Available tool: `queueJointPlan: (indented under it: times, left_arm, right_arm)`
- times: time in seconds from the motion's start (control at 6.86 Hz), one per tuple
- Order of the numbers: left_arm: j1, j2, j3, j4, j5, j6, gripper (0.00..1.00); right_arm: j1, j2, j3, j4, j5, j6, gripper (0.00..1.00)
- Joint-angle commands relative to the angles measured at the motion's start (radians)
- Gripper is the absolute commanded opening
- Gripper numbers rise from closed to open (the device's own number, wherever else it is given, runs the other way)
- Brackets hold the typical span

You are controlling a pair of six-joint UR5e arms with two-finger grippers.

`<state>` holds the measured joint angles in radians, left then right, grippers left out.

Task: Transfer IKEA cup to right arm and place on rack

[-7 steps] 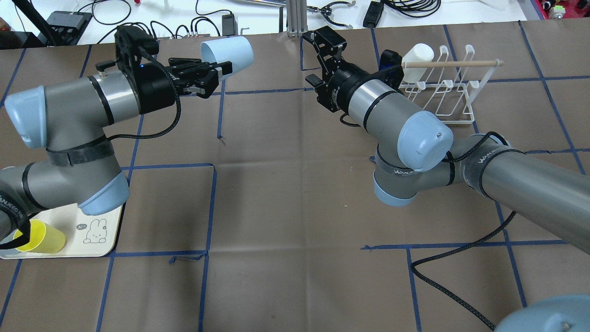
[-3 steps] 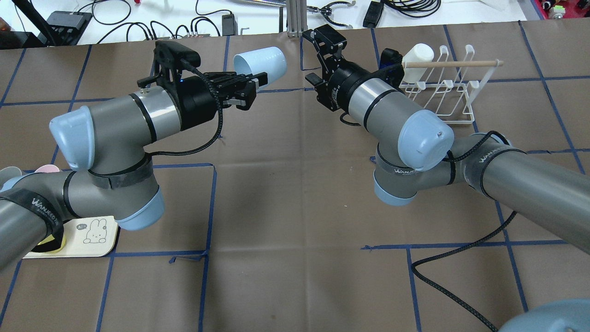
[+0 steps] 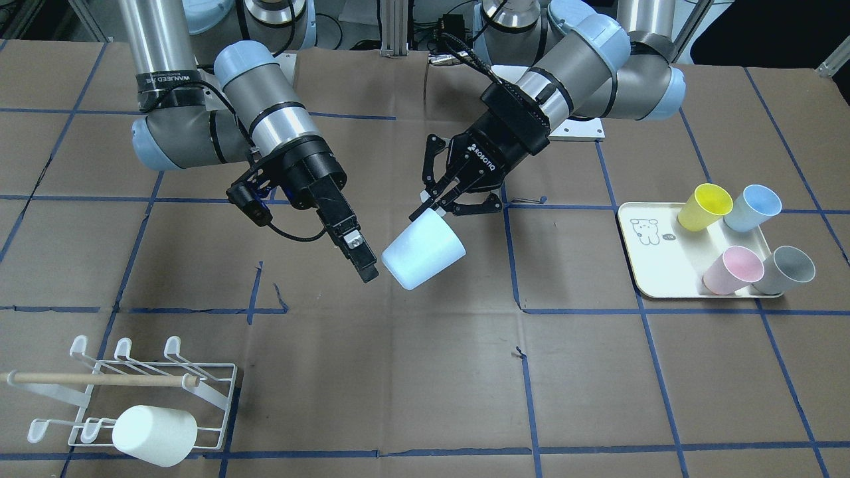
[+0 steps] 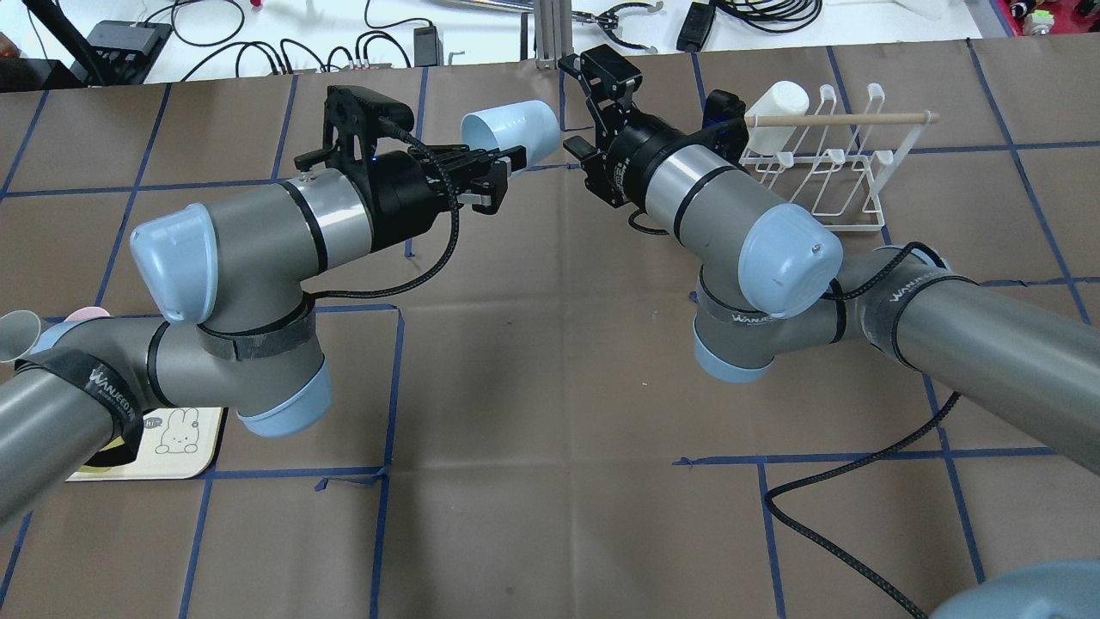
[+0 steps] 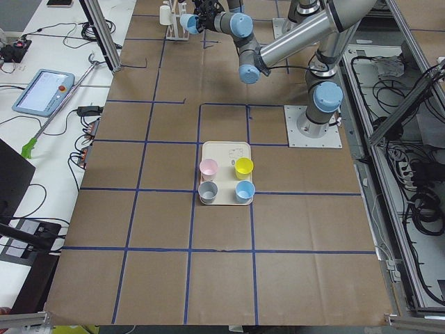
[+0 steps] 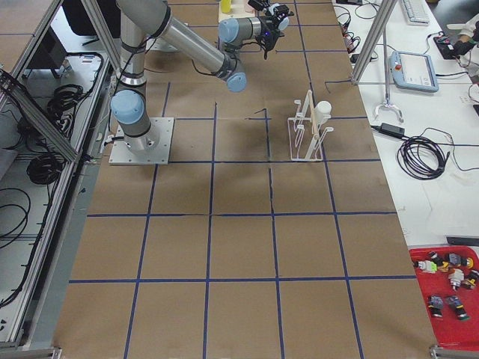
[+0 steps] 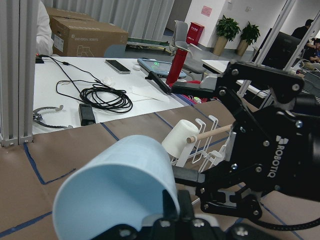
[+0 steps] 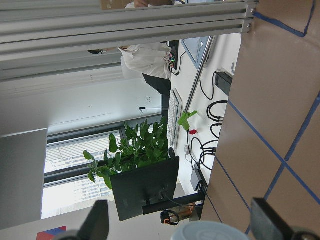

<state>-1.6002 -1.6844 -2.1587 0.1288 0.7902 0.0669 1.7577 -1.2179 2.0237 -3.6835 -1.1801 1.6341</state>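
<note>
Now mid-handover: left gripper (image 3: 431,204) clamps rim of pale-blue cup (image 3: 425,249), holding it aloft over table centre, base toward right gripper (image 3: 362,262) — likely to leave its body free for taking. Right gripper's fingers are spread wide, empty, just beside cup. Rack (image 3: 153,378) sits well apart near table edge — white cup (image 3: 154,435) on it, other prongs bare, bare table between.

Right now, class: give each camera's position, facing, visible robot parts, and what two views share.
Front-facing: across the table, looking steeply down; right arm, left arm, left gripper holding light-blue cup.
Overhead: behind the arms, looking down; both arms.
Exterior left: table's left end; left arm.
Exterior right: opposite end; right arm, rack.
Left wrist: past its fingers and cup, toward rack.
Right wrist: toward a plant; fingertips.
Shared: front-facing and overhead show cup.
</note>
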Motion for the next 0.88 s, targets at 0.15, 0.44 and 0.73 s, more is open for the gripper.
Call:
queueJointPlan:
  times: [0.15,0.44,0.73]
  left_arm:
    - [-0.003,-0.017,0.0,0.029,-0.008,-0.04,0.0]
    - [-0.003,-0.03,0.0,0.095,-0.006,-0.132,0.0]
    - [-0.004,-0.031,0.0,0.121,-0.008,-0.179,0.0]
  right_arm:
    - [0.002,0.017,0.001,-0.006,0.01,0.08,1.0]
    - [0.003,0.031,0.001,-0.007,0.011,0.089,1.0]
    - [0.031,0.034,-0.005,-0.003,0.007,0.089,1.0]
